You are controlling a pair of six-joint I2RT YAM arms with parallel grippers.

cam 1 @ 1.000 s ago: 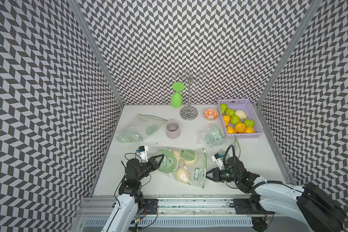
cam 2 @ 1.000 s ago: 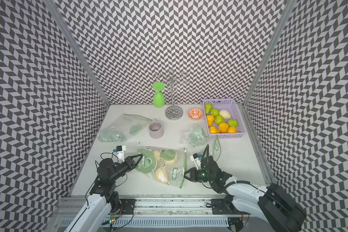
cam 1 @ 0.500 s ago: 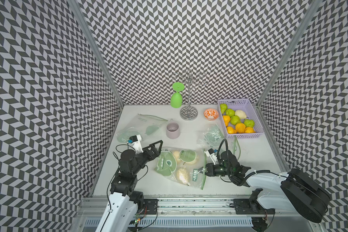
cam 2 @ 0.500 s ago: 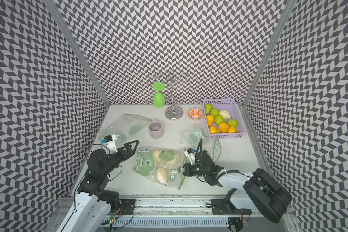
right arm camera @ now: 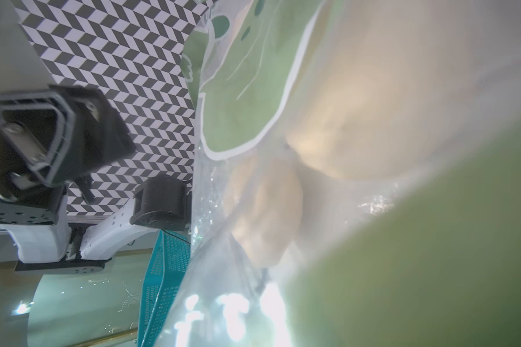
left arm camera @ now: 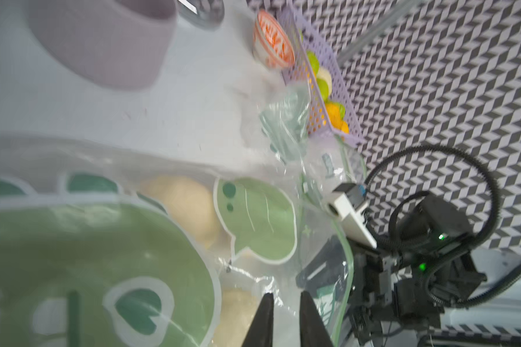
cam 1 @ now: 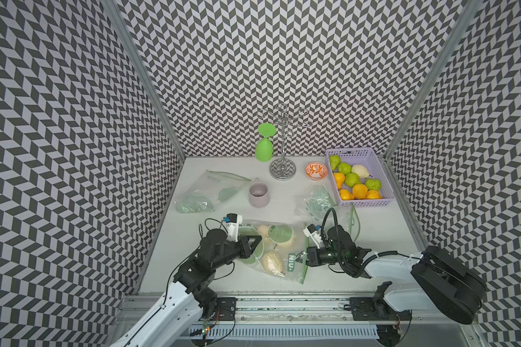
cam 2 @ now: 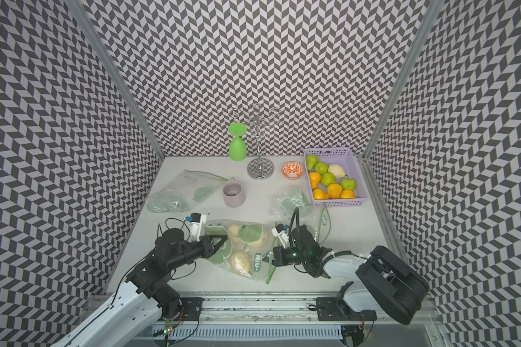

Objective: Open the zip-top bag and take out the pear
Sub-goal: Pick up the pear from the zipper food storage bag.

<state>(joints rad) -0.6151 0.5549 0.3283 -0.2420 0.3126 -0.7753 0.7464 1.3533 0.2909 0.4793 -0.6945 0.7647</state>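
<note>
Mouth-opening step: clear green-printed zip-top bag [cam 1: 294, 272] lies between the grippers, pale yellow pear [cam 1: 272, 263] inside; left gripper [left arm camera: 286, 318] nearly pressed together over film, hold unclear; right gripper [cam 1: 303, 257] at the zip, jaws unreadable; next, part the seal

Bright, even light; wrist views blurred, some glare.

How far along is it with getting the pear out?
Done: nothing visible; the pears lie inside the zip-top bag. In hand: the right gripper is at its green zip edge, the left gripper over the opposite end; whether either grips is unclear. Left: opening, then taking a pear out.
</note>
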